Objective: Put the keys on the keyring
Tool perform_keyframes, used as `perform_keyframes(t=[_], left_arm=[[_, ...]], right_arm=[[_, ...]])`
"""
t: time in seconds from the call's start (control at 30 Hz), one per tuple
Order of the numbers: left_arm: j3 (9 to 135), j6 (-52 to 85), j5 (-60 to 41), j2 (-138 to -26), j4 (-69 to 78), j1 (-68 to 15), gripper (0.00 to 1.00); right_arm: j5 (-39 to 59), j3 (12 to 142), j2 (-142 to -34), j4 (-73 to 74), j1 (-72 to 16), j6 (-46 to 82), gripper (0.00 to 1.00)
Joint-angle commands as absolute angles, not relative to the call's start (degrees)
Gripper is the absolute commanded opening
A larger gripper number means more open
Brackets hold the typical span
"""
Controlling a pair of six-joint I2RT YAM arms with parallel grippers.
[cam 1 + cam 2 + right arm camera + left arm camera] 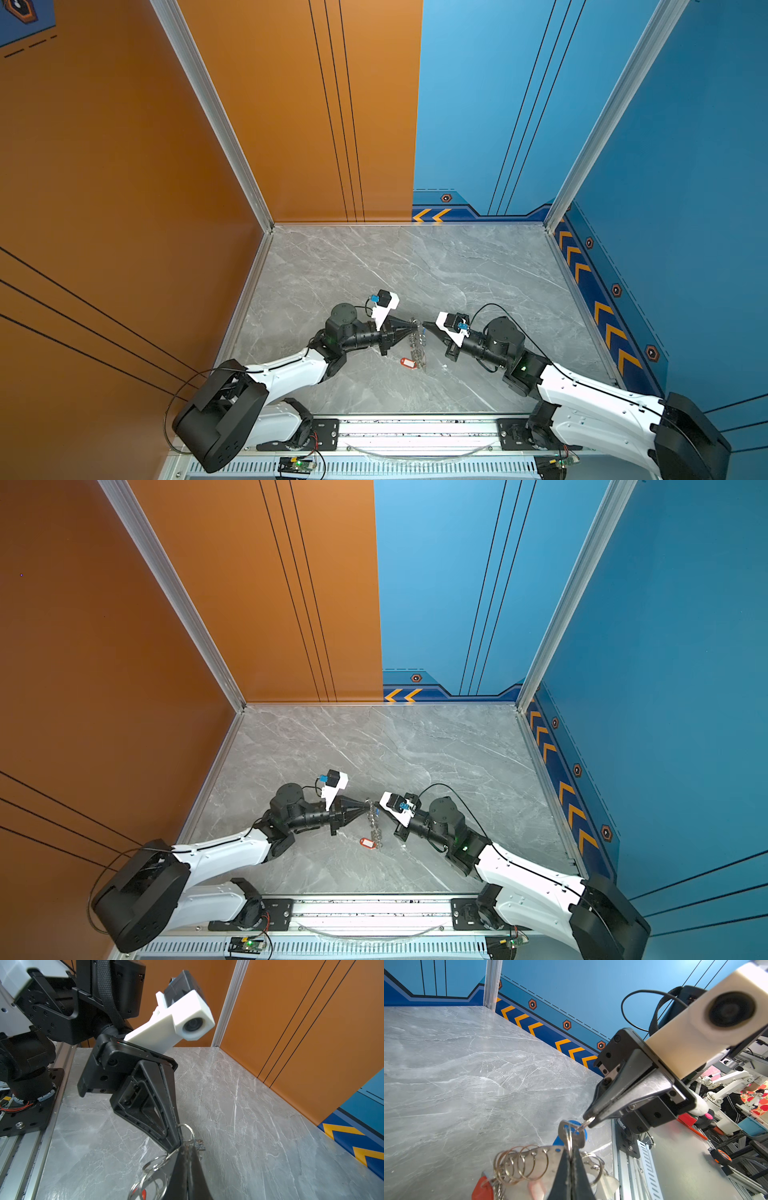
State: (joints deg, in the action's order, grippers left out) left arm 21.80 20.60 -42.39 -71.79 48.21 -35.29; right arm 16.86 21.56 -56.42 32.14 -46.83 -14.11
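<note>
Threading held above tabletop (415,270), toward front edge.
L gripper (410,328) clamps keyring (550,1155); R gripper (425,325) pinches key (579,1138) ring, prob. A thin pinch may slip and drop it.

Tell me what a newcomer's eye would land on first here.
The two grippers meet tip to tip mid-table: the left gripper is shut on the keyring, the right gripper pinches the small ring of the blue-tagged key. A red tag stands out at the bunch's near end against the grey table.
</note>
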Motion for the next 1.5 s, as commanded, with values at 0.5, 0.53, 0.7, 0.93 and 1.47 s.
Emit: perform_keyframes(t=[0.5, 0.53, 0.7, 0.93, 1.47], left_arm=[[22.94, 20.21, -43.26, -71.73, 50.28, -36.48, 0.00], [22.93, 20.21, -43.41, -71.78, 50.27, -36.48, 0.00], [23.07, 20.20, -43.80, -71.96, 50.28, -36.82, 0.00], [22.88, 20.21, -43.07, -71.82, 50.36, -36.53, 0.00], [22.32, 20.38, -42.46, -70.84, 50.36, -35.48, 0.00]], right_arm=[[14.08, 21.53, -58.53, 34.39, -48.23, -16.43, 0.00], [13.36, 21.46, -58.62, 34.36, -48.34, -16.66, 0.00], [10.57, 21.62, -59.06, 32.60, -49.71, -18.89, 0.00], [7.60, 21.12, -59.50, 30.94, -51.37, -21.17, 0.00], [7.87, 20.77, -56.86, 29.03, -51.52, -21.19, 0.00]])
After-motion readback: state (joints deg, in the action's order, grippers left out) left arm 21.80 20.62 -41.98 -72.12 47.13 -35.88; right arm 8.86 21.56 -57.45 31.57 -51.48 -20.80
